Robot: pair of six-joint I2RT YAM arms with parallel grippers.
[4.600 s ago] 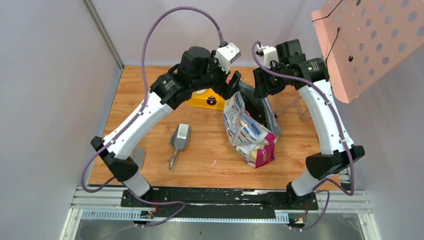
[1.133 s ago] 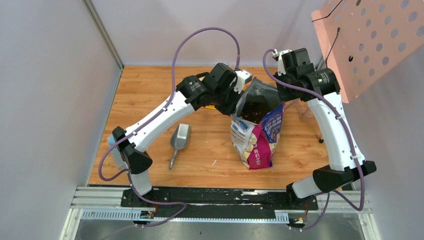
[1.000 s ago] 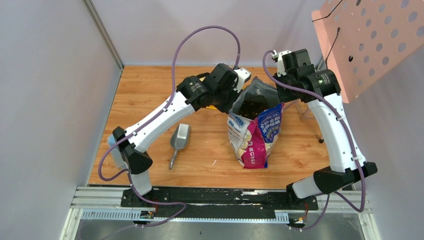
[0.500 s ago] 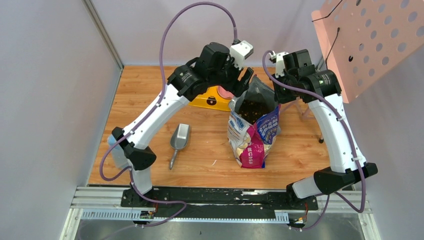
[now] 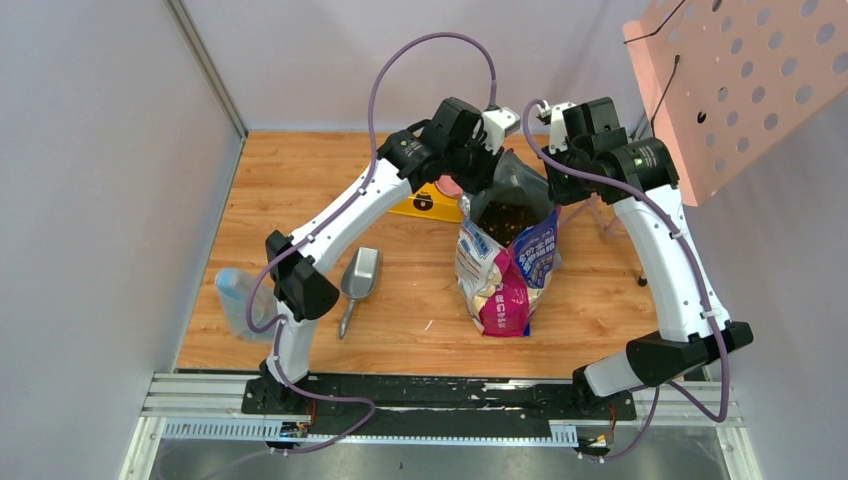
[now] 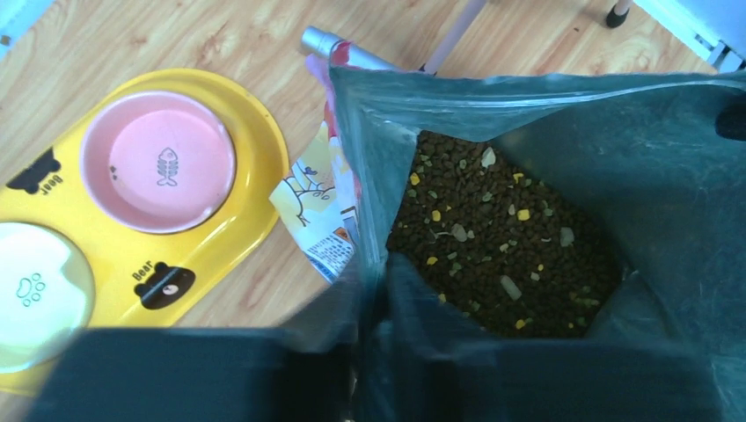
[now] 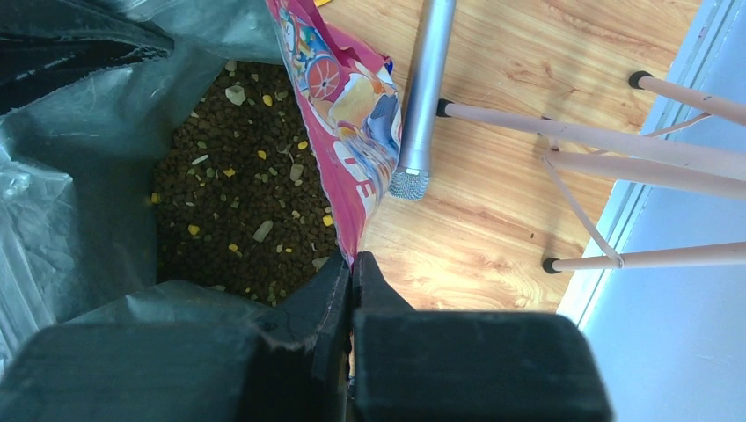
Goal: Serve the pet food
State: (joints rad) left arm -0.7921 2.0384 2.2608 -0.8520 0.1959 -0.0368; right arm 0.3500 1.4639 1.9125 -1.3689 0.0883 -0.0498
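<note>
The pet food [image 6: 501, 233] is a heap of dark brown kibble with a few yellow and pale bits, lying inside an open printed bag [image 5: 505, 280]. The bag stands upright in the middle of the table, and the pet food [image 5: 510, 215] shows through its mouth. My left gripper [image 6: 374, 281] is shut on the left rim of the bag, reaching in from the bowl side [image 5: 483, 172]. My right gripper [image 7: 352, 261] is shut on the bag's pink right rim [image 5: 553, 190]. Between them the mouth is held wide. The pet food [image 7: 237, 193] also shows below that rim.
A yellow two-bowl feeder [image 6: 255, 176] holding a pink bowl [image 6: 158, 158] and a white bowl [image 6: 35, 281] lies just left of the bag. A grey metal scoop [image 5: 358, 280] lies front left. A silver tube [image 7: 422, 97] and pink stand legs [image 7: 598, 141] are at the right.
My left gripper let go of the bag's rim, lifted off open, then came back further right and shut on the rim again. The right gripper kept its hold and the bag stayed upright.
</note>
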